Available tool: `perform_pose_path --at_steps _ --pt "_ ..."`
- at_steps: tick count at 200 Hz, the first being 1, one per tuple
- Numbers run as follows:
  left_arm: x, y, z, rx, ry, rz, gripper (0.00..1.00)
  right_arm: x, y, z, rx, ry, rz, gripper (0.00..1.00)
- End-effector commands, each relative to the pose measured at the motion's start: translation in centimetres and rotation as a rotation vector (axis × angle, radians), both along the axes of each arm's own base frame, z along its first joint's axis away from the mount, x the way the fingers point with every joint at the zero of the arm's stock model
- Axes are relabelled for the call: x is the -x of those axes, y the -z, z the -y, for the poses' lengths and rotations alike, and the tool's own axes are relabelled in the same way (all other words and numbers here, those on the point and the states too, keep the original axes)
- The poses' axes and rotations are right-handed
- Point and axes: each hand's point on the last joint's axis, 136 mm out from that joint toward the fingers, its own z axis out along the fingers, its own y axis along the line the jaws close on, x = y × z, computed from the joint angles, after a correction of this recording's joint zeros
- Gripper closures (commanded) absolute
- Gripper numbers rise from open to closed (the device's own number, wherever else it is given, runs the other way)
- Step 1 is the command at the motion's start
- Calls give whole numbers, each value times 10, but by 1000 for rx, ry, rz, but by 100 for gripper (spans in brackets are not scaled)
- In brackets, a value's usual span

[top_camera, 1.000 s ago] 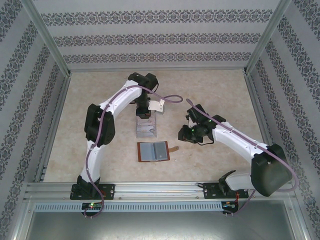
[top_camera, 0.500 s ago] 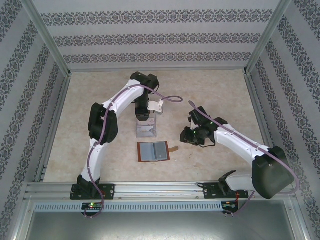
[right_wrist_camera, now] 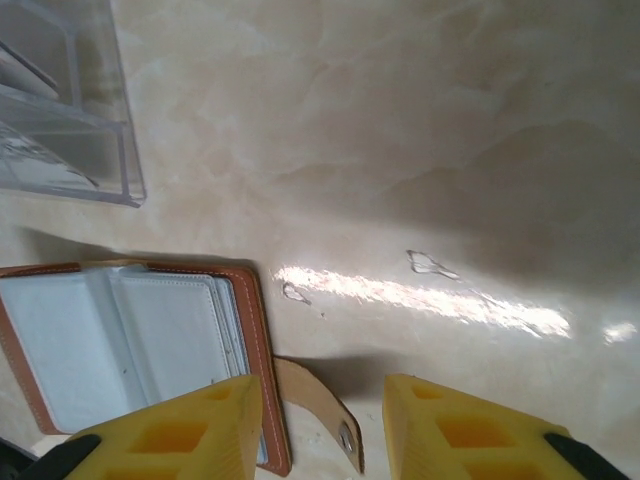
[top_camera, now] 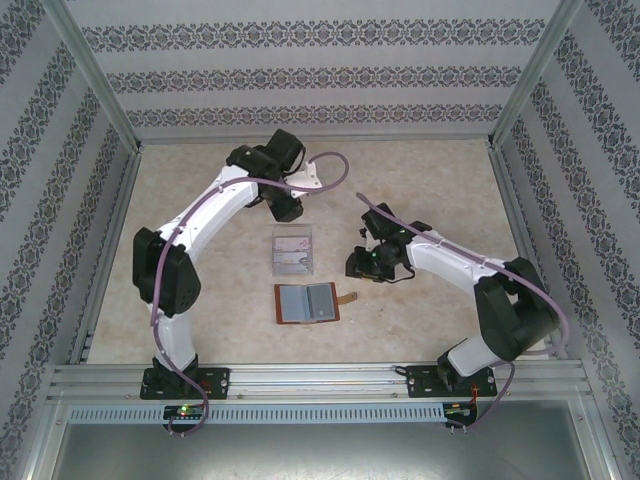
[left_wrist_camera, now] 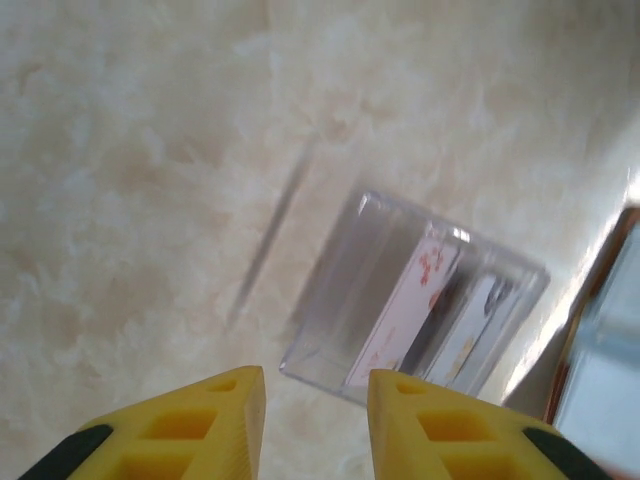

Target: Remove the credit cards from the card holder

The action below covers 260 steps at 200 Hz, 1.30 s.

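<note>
Both your left hand (left_wrist_camera: 315,400) and right hand (right_wrist_camera: 322,400) are loose, holding nothing. The cards (left_wrist_camera: 412,300) lie in the tray (left_wrist_camera: 325,310), at 12 o'clock from the open holder (right_wrist_camera: 120,340). Its pockets look empty, so I think you're finishing: just check them, then pull back.

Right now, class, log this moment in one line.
left gripper: open, near tray | right gripper: open, by card holder | credit cards: in tray | card holder: open

Bright, even light, glare streaking the table (right_wrist_camera: 420,300), left wrist view blurred.
</note>
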Motion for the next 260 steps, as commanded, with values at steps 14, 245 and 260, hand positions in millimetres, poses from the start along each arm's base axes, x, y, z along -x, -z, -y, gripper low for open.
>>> perform_pose_path --at_steps 14,245,260 --pt "-24 -14 5 210 -358 83 56 4 13 -19 -16 -57 -23 62" --pt "91 58 64 554 -851 -522 67 47 2 -31 -76 -40 7 70" --pt "102 67 75 572 -853 -546 67 50 3 -37 -110 -55 -12 70"
